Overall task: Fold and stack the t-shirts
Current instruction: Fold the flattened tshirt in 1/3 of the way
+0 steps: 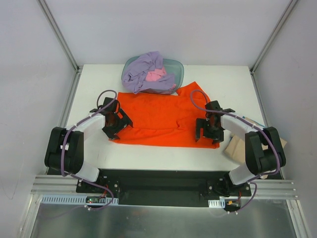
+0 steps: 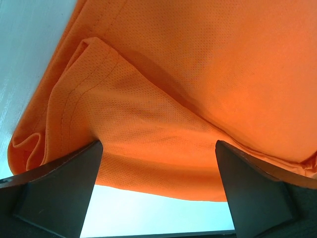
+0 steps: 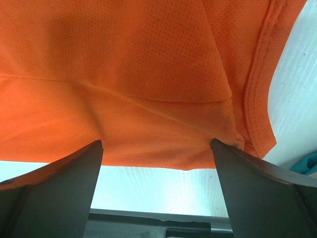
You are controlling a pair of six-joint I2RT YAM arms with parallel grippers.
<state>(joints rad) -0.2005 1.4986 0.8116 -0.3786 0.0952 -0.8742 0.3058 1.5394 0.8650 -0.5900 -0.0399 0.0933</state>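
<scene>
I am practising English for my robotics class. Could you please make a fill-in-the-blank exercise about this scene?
1. The t-shirt spread on the table is bright ____.
2. The lavender t-shirt lies in the teal ____.
3. The left gripper and the right gripper are both ____, not shut.
Missing words: orange; tub; open.

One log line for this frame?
orange t-shirt spread out | left pincer open at near-left corner | right pincer open at near-right corner

No legible text, label, brand, number or sign on anything.
</scene>
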